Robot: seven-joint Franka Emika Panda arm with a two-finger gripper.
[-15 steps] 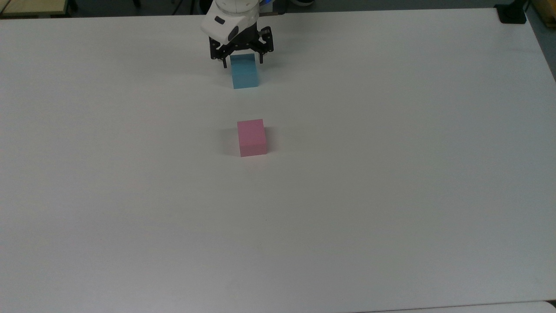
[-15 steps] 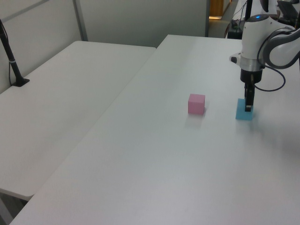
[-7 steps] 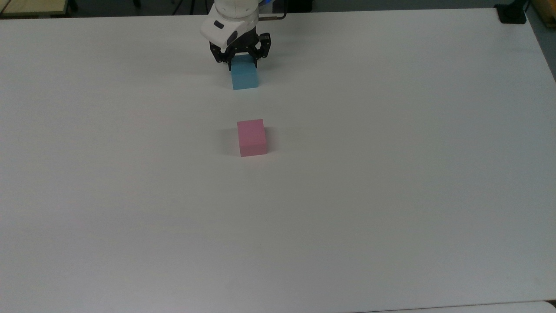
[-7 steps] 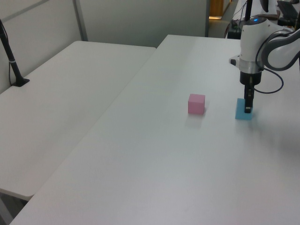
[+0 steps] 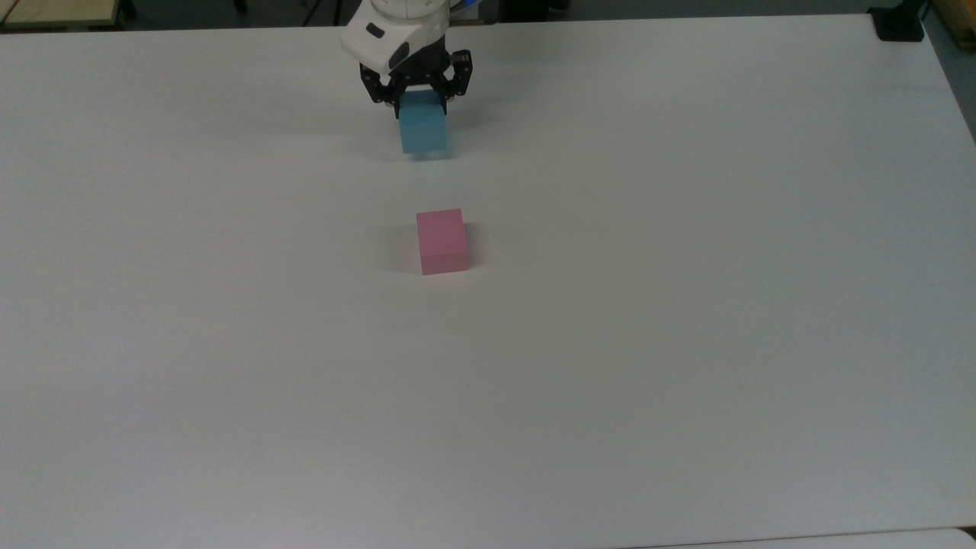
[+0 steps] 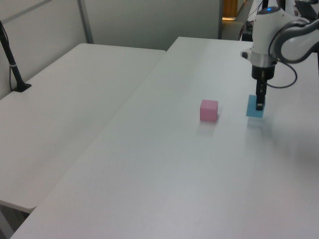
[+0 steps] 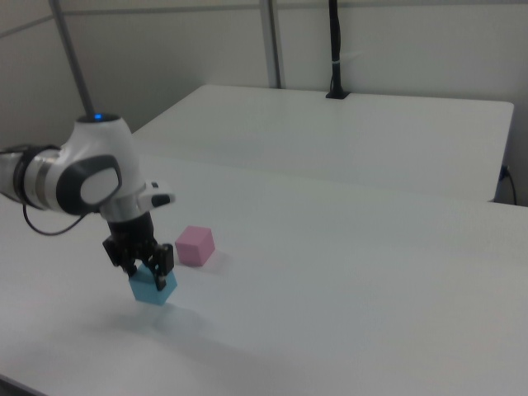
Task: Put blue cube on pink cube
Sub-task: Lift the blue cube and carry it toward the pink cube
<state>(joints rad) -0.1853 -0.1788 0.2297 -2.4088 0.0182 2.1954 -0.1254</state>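
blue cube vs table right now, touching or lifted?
Apart. In the left view the blue cube, held by the gripper, hangs above its shadow on the table, with a strip of bare surface between.

Even, diffuse overhead light, bright white tabletop (image 5: 686,343) without glare, soft faint shadow left of the pink cube (image 5: 442,242), blue cube (image 5: 423,131) slightly motion-blurred.

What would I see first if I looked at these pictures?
First the blue cube, pinched in the robot's black gripper near the far edge of the white table in the top view and raised just off it. Then the pink cube, sitting alone mid-table, apart from the blue one.
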